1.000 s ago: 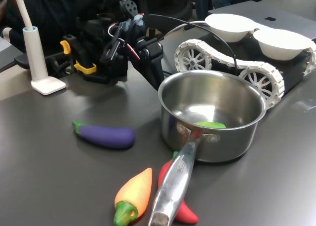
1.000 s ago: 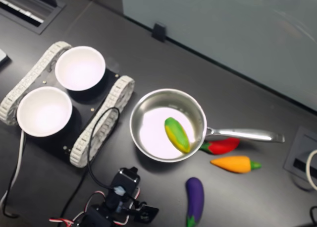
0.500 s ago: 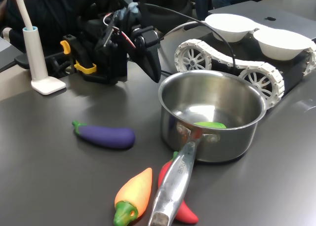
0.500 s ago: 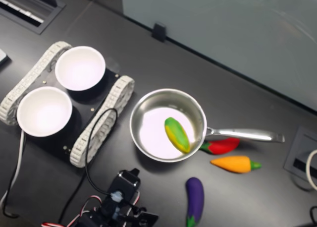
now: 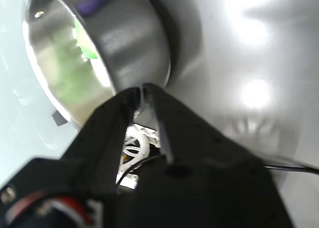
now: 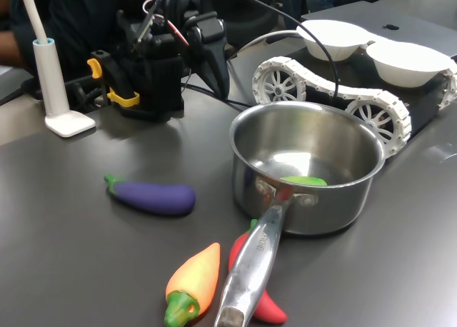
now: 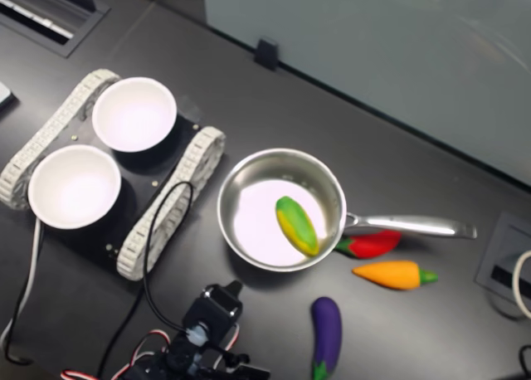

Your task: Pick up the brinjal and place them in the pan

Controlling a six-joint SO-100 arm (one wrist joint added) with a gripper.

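Lying on dark counter (image 6: 64,227): brinjal (image 6: 153,196), pepper (image 6: 193,283), chilli (image 6: 265,305) beside pan (image 6: 307,168); claw (image 6: 218,81) closed, empty.

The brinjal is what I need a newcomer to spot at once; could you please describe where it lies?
Start from the steel pan in the middle of the dark table. In the first exterior view the brinjal lies flat on the table to the pan's left, apart from it. It is the only purple toy; the orange pepper and red chilli lie by the handle.

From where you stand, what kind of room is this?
Probably a robotics lab or workshop: a tracked rover carrying white bowls, toy vegetables beside a steel pan, all on a dark table.
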